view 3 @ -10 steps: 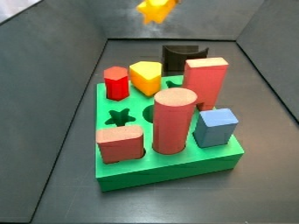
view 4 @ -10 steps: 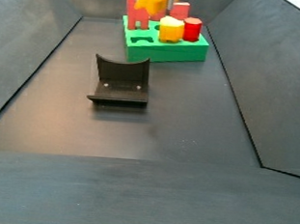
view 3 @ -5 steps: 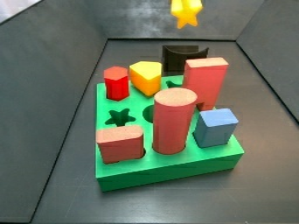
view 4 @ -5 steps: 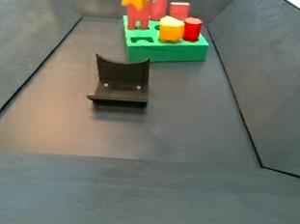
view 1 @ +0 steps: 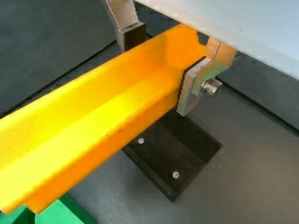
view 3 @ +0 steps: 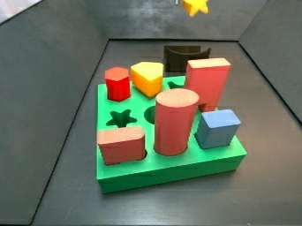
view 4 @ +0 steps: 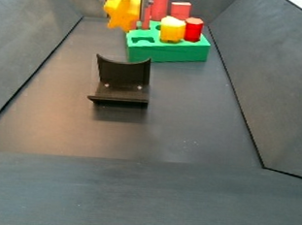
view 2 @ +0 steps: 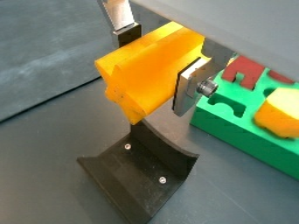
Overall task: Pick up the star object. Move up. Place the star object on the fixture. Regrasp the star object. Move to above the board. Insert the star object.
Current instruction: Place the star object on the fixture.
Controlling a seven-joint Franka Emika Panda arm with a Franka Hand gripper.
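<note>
there is one green board [view 3: 165,168], and in a side view six pieces stand in it: a red hexagonal piece [view 3: 117,83], a yellow piece [view 3: 147,77], a tall red block [view 3: 207,81], a red cylinder [view 3: 177,121], a blue block [view 3: 218,128] and a low red block [view 3: 122,145]. one star-shaped hole [view 3: 119,117] in the board is open. there is one dark fixture [view 4: 121,81], standing on the floor apart from the board; it also shows behind the board in a side view [view 3: 181,56] and below the held piece in both wrist views [view 1: 176,157] [view 2: 140,171]. there is one star object [view 1: 100,122], a long orange-yellow bar, and it sits between the two silver fingers [view 1: 201,77] of the gripper [view 1: 163,54], which is clamped on its sides near one end, so the rest of the bar juts out past the fingers. in a wrist view the star object [view 2: 146,70] hangs in the air above the fixture, not touching it, with the board [view 2: 251,118] just beside. in a side view the star object [view 4: 122,7] is held high, over the stretch of floor between fixture and board, and in a side view only its tip [view 3: 195,6] shows at the upper edge, well above the pieces.
</note>
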